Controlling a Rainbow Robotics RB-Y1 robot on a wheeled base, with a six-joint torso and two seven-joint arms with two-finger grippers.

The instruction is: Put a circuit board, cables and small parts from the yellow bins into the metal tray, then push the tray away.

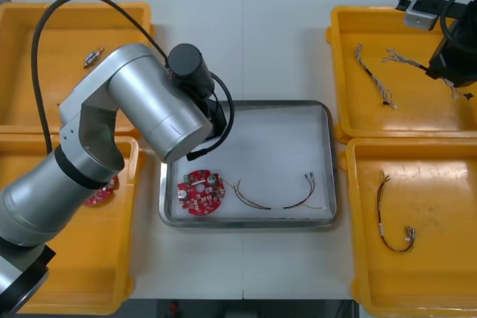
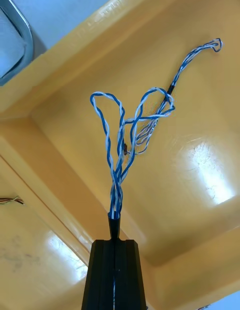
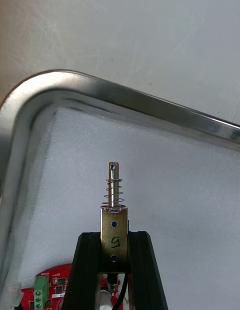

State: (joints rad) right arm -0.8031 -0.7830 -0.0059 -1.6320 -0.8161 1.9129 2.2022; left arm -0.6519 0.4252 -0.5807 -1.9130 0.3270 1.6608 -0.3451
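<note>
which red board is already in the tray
The board at the metal tray's near left corner; the other board lies in the near left yellow bin, half under the left arm.

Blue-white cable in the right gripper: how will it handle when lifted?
Likely floppy: the cable hangs in loose loops from the right gripper over a bin. Probably light: a fingertip pinch holds it. Its free end could snag the wall. Left gripper holds a part over the tray.

In tray [image 1: 276, 103]: circuit board [image 1: 200, 192], cable [image 1: 247, 200]; bins [image 1: 45, 72] flank both sides.
</note>
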